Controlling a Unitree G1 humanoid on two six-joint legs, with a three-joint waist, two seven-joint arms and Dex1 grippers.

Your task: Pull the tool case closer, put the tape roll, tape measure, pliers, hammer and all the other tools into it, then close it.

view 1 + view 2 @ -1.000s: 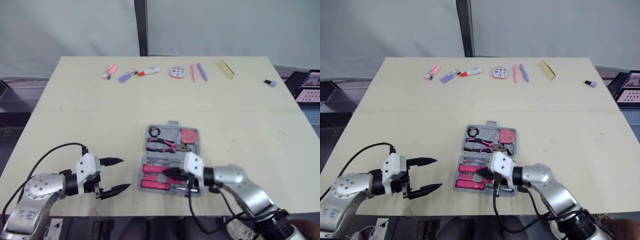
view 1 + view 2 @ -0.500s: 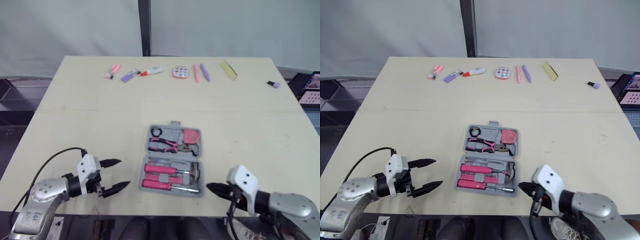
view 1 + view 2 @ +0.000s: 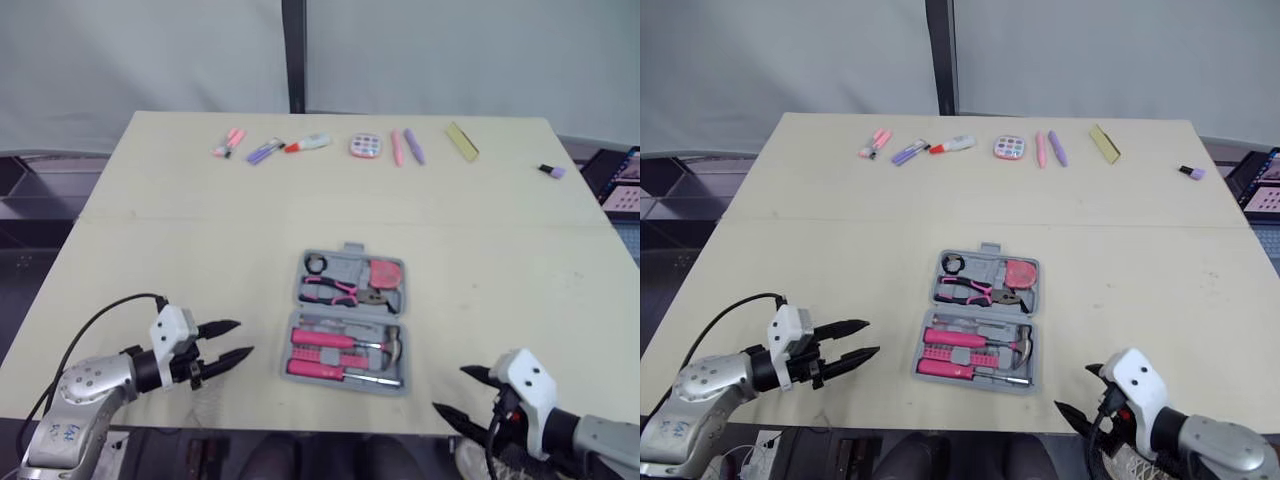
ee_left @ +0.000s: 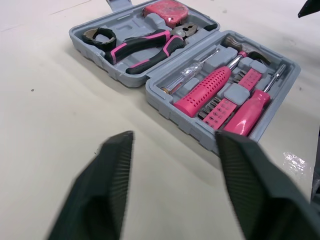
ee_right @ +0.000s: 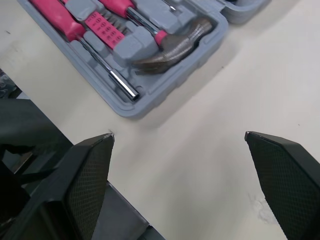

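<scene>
The grey tool case [image 3: 299, 292] lies open in the middle front of the table. Its far half holds the black tape roll [image 3: 315, 264], pink-handled pliers [image 3: 328, 290] and pink tape measure [image 3: 383, 273]. The near half holds the hammer [image 3: 392, 343], pink screwdrivers [image 3: 322, 340] and bits. My left gripper [image 3: 243, 338] hovers left of the case, pointing at it, its fingers apart with nothing between them. My right gripper [image 3: 455, 391] is open and empty at the table's front edge, right of the case. A screwdriver's metal tip lies in the case corner nearest it.
A row of small items lines the table's far side: pink markers [image 3: 228, 143], a purple pen [image 3: 263, 150], a glue tube [image 3: 307, 144], a round palette [image 3: 363, 146], two pens [image 3: 405, 146], a yellow strip [image 3: 461, 140]. A small purple piece [image 3: 551, 171] sits far right.
My right gripper has drawn back from over the case's near half to the table's front right edge and opened wide. My left gripper's fingers have come closer together.
</scene>
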